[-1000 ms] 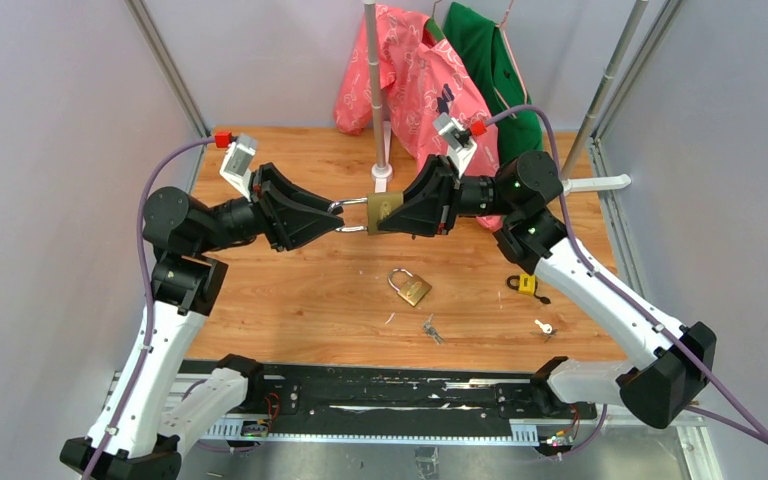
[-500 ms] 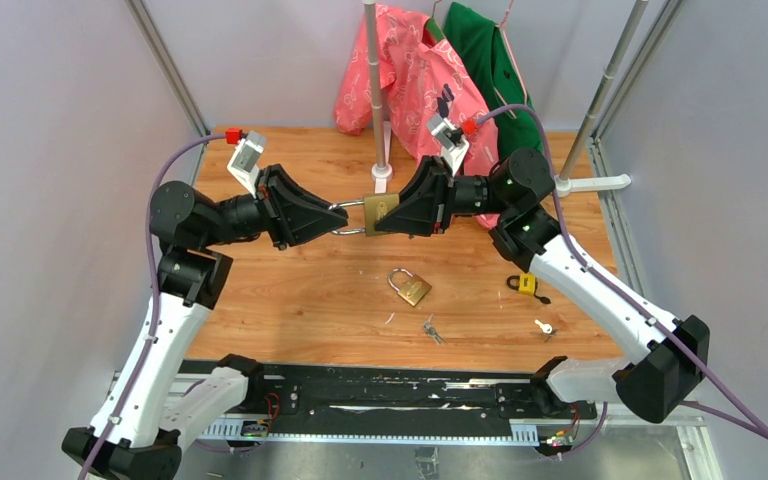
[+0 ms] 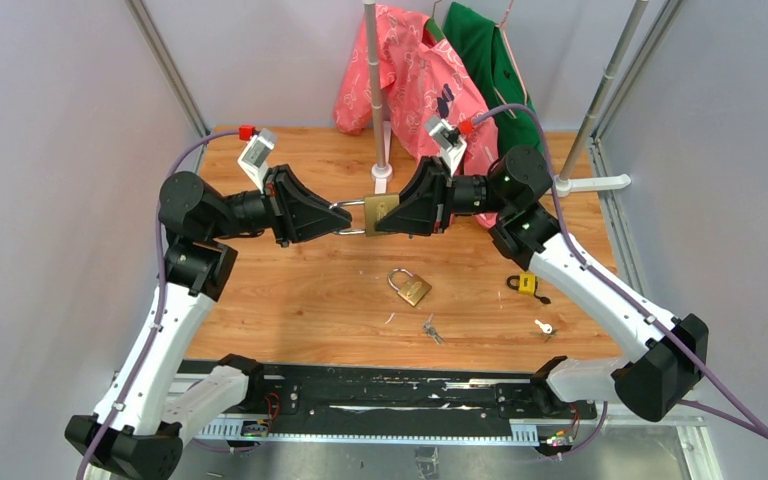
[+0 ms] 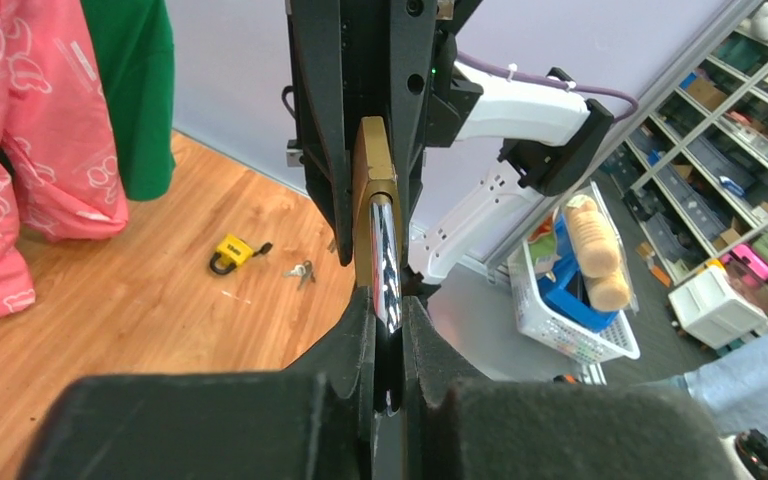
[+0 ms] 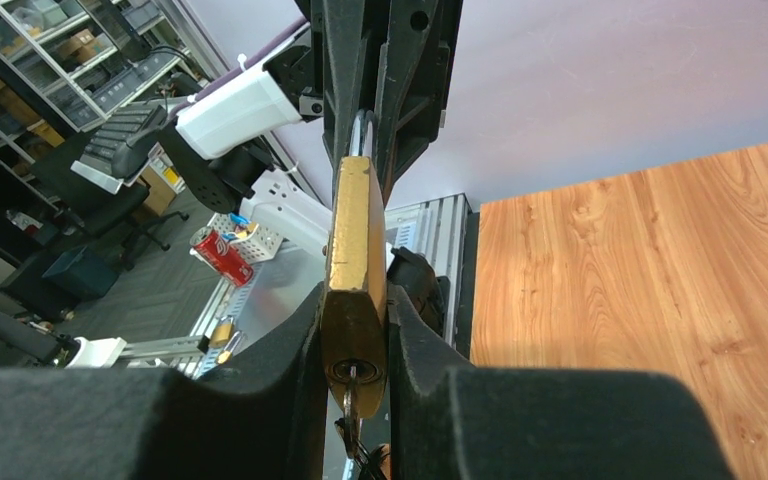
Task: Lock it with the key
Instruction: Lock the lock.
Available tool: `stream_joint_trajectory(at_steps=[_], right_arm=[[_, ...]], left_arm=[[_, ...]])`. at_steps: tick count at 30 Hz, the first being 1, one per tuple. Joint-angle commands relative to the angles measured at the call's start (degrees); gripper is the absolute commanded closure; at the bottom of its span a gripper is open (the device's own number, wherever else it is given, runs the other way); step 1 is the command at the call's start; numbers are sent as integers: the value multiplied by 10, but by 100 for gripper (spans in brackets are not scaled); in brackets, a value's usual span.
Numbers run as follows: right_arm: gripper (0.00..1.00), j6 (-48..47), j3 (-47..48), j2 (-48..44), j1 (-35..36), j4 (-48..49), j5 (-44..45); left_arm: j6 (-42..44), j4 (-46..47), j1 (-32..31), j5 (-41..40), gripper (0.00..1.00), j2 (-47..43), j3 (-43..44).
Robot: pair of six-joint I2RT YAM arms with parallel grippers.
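A brass padlock [image 3: 381, 211] is held in the air between both arms above the table's middle. My right gripper [image 3: 390, 215] is shut on its brass body [image 5: 353, 260]. A key [image 5: 352, 398] sits in the keyhole at the body's bottom. My left gripper [image 3: 345, 217] is shut on the chrome shackle [image 4: 384, 262], seen edge-on between its fingers [image 4: 355, 350]. The lock body also shows in the left wrist view [image 4: 370, 200].
A second brass padlock [image 3: 410, 286] lies on the wooden table [image 3: 290, 290], with a key bunch [image 3: 431, 328], a small yellow padlock [image 3: 525, 283] and a white key [image 3: 543, 326] nearby. Pink and green garments [image 3: 430, 70] hang on a rack pole [image 3: 377, 90] at the back.
Both arms have shifted slightly, the left wrist most. The padlock stays gripped between them in about the same spot.
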Motion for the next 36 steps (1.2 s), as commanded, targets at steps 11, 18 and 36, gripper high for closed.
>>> stream_joint_trajectory(at_steps=[11, 18, 36], right_arm=[[100, -16, 46, 8, 13, 4, -8], [100, 24, 54, 38, 34, 48, -6], [100, 56, 78, 94, 71, 51, 35]], left_arm=[[10, 6, -55, 3, 100, 31, 15], [30, 5, -91, -15, 100, 47, 10], [65, 6, -158, -47, 100, 86, 9]])
